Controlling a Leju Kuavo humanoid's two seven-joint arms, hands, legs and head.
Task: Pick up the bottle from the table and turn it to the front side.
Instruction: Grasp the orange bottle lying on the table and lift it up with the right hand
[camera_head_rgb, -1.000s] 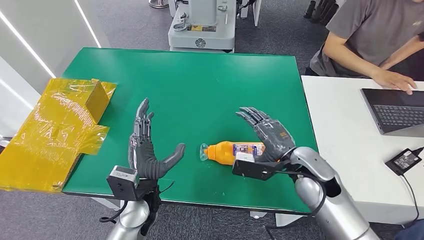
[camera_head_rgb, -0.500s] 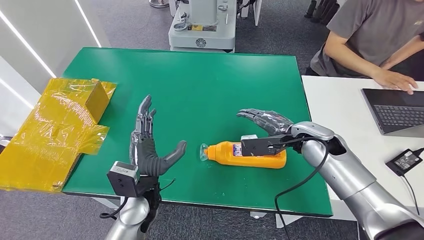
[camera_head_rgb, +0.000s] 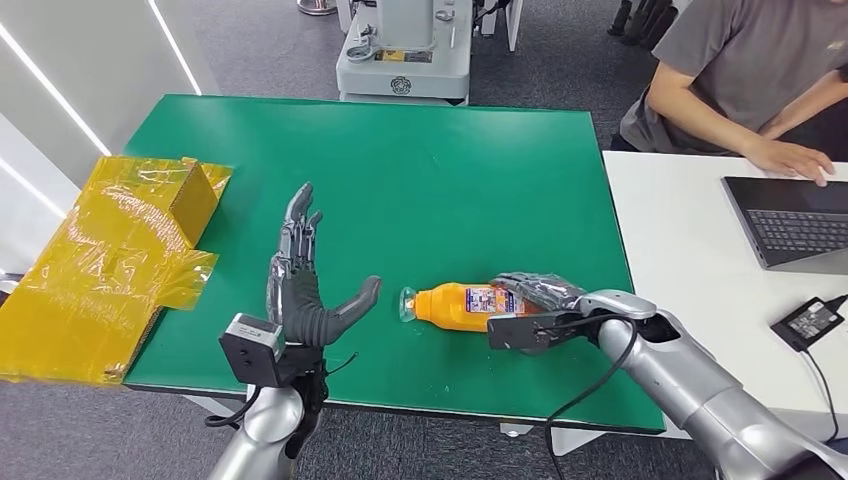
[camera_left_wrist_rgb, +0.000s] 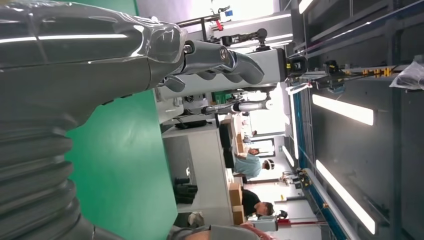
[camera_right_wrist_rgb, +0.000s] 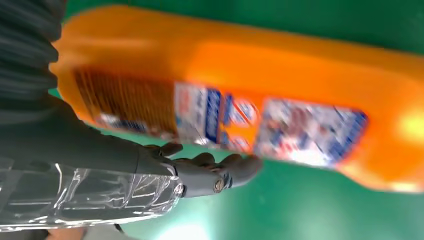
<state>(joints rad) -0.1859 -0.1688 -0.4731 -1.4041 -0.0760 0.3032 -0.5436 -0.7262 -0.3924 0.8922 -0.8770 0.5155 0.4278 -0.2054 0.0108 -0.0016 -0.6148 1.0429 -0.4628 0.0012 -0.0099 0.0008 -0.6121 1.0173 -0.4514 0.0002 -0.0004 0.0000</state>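
An orange bottle (camera_head_rgb: 450, 305) with a clear cap lies on its side on the green table (camera_head_rgb: 420, 170), near the front edge, cap toward my left hand. My right hand (camera_head_rgb: 540, 297) lies over its base end, fingers open and nearly straight along the bottle's far side. In the right wrist view the bottle (camera_right_wrist_rgb: 280, 75) sits close against the palm, and the fingertips (camera_right_wrist_rgb: 240, 170) touch its labelled side. My left hand (camera_head_rgb: 300, 290) stands upright with fingers spread, a short gap from the cap, its thumb pointing at the bottle. The left hand (camera_left_wrist_rgb: 75, 65) holds nothing in the left wrist view.
A yellow-wrapped flattened box (camera_head_rgb: 110, 260) overhangs the table's left edge. A white desk (camera_head_rgb: 690, 260) on the right carries a laptop (camera_head_rgb: 795, 220) and a power adapter (camera_head_rgb: 808, 320); a person (camera_head_rgb: 740, 80) sits there. A grey machine (camera_head_rgb: 405, 50) stands beyond the far edge.
My right hand has come down from above the bottle and lies open over its base end. The left hand has shifted slightly forward and stays spread.
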